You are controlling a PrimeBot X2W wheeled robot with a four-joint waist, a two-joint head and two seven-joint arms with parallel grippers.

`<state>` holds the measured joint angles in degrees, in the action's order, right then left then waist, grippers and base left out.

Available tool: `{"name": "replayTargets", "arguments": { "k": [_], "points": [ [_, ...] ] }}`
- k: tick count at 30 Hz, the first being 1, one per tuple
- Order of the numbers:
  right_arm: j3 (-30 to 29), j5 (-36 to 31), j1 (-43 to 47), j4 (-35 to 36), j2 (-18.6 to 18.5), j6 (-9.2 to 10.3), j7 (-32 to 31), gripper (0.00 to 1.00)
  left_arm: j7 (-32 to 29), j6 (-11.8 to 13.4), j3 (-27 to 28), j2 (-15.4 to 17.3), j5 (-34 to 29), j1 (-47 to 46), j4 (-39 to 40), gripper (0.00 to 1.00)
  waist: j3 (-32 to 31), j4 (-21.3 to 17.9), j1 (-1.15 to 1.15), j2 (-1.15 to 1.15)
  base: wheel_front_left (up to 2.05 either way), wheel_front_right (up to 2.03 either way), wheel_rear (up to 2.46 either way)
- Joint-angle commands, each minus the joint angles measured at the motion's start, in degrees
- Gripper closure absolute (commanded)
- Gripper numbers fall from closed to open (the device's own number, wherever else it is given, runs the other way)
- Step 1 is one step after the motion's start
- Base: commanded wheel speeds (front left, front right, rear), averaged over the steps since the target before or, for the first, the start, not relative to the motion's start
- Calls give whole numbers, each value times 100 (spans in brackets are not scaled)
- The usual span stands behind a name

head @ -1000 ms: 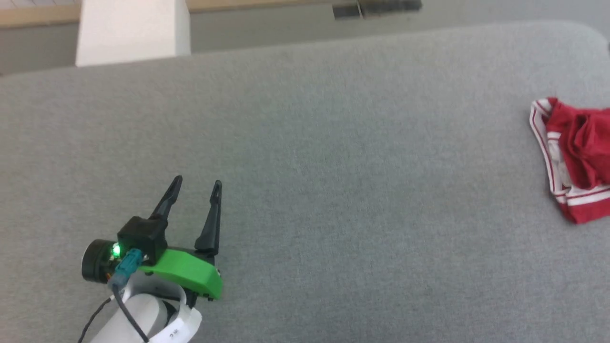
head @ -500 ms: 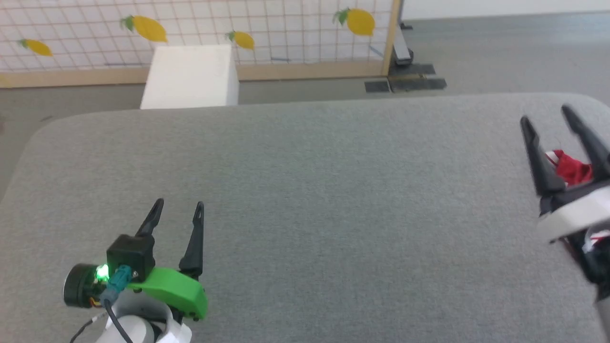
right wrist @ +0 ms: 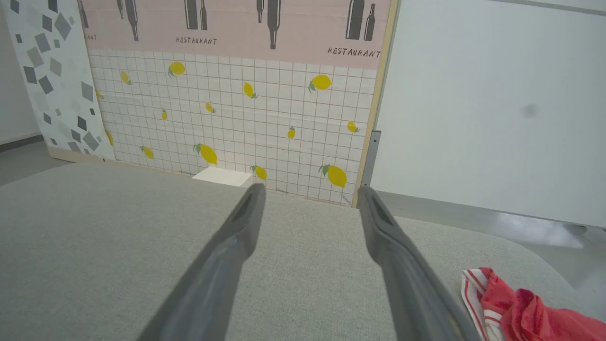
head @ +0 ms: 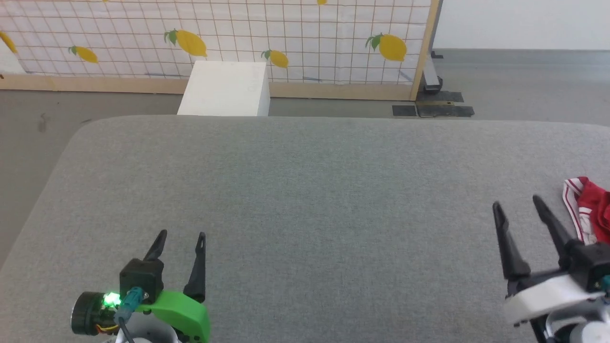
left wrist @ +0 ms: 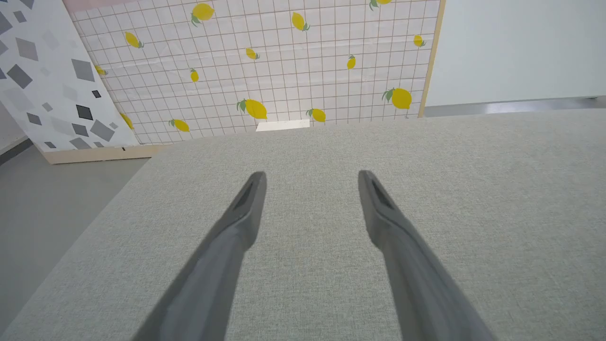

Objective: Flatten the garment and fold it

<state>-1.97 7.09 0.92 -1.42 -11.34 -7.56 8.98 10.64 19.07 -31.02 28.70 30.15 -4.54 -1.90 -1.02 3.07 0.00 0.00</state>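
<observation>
Grey fabric-covered surface (head: 305,190): fills the foreground, rounded at its far corners, bare weave across its middle. Beyond its far edge: grey floor (head: 71,114), a white box (head: 224,88) standing close against that edge, and behind it a wood-framed screen (head: 286,33) printed with a grid and yellow lemons. Cannot tell whether the box opens or holds anything: presents a flat top and one plain side, the lower part hidden behind the surface's far edge.

Garment (head: 590,209): lies crumpled at the surface's right side, in its near half. Cut off by the right border of the head view, leaving a bunch of red cloth and a curved band of red-and-white striped trim with some white beside it. Also cut off in the right wrist view, at the lower right corner. Too bunched to make out any print, sleeve or neckline with certainty.

Left gripper (head: 182,234): hovers over the surface's near left part, fingers spread apart, nothing between them, well apart from the garment. Green housing and a lit green lamp behind the fingers; arm cut off by the lower border.

Right gripper (head: 517,202): over the surface's near right part, fingers likewise spread, nothing clamped. Sits just beside the garment's striped trim; the outer finger is well above the cloth, not touching it. White housing partly cut off at the lower right border.
</observation>
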Motion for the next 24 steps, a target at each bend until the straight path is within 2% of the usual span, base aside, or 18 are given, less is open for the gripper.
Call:
{"name": "replayTargets", "arguments": {
  "k": [1, 9, 24],
  "points": [
    [-22, -81, 132, 54, 78, 8, -25, 0, 33, 30, -24, -44, -51, 82, -48, 0, -13, 23, 0, 0, 0, 0, 0],
    [-190, -474, 484, 3, 413, 8, -203, 0, 5, -37, -129, -84, -20, 70, -224, 0, -46, 68, 0, 0, 0, 0, 0],
    [-341, -598, 441, 24, 543, 8, -218, 0, 6, -76, -204, -70, -22, -8, -275, 0, -4, -10, 0, 0, 0, 0, 0]
  ]
}}
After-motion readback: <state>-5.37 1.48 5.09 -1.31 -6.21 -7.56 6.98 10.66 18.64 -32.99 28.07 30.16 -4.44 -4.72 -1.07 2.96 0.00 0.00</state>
